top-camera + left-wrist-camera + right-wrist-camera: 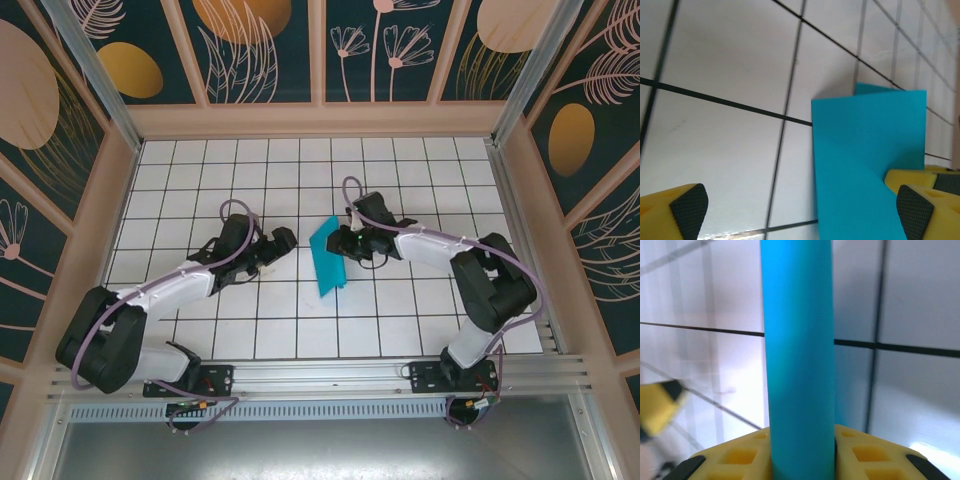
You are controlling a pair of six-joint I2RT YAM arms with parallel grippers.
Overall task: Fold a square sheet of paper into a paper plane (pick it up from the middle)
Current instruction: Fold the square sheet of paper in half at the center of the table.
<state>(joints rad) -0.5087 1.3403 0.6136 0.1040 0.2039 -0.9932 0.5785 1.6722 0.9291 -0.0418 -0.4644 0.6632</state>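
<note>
Paper (325, 262): blue, already creased into a narrower shape, mid-table (260, 330), between the two arms. In the top view it looks partly lifted, one flap standing off the tiles, the lower end near the surface.

Right gripper (338, 244): at the paper's right edge. In the right wrist view the paper (797, 340) runs as a vertical band straight up from between the yellow fingers (740, 460), which sit against both of its sides. So clenched on the paper; the frame is blurred, so contact is probable rather than certain.

Left gripper (288, 240): just left of the paper, apart from it in the top view. In the left wrist view the gripper (800, 215) is spread wide and holds nothing, black pads (687, 210) far apart. The paper (865, 160) lies ahead, toward the right-hand finger, with a folded layer and a diagonal crease visible. Can't tell whether that finger touches the sheet.
</note>
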